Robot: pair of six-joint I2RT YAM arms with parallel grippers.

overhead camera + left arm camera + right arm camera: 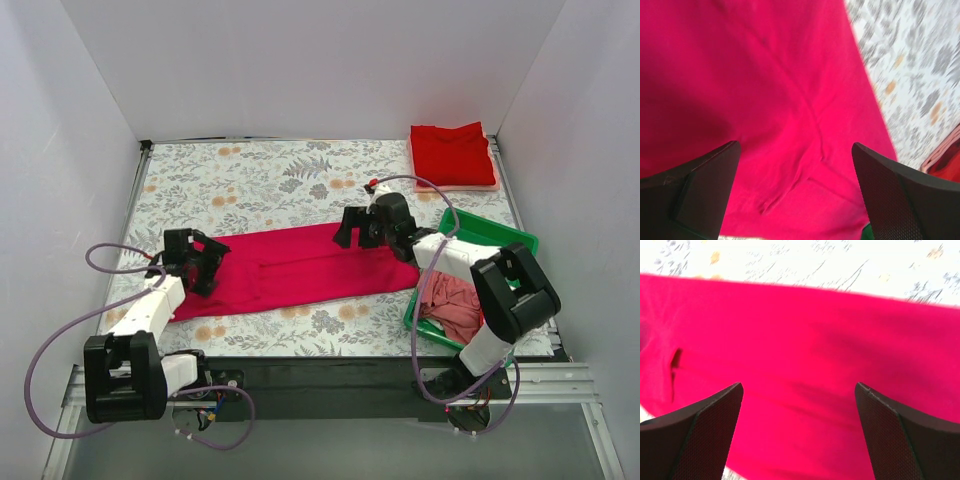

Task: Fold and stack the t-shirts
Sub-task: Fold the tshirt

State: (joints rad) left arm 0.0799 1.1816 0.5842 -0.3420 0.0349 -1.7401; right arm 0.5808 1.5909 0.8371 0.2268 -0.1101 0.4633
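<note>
A magenta-crimson t-shirt [300,265] lies folded into a long strip across the middle of the table. My left gripper [196,262] hovers open over its left end, where the cloth [780,100] fills the wrist view between the spread fingers. My right gripper [352,228] hovers open over the strip's right part, the cloth [805,355] flat below it. A folded brighter red t-shirt [452,153] lies on a pale pink one at the back right. A dusty-pink t-shirt [455,305] lies crumpled in the green tray [495,232].
The table carries a floral cloth [260,180]. White walls enclose it on three sides. The green tray stands at the right, near the right arm's base. Purple cables loop from both arms.
</note>
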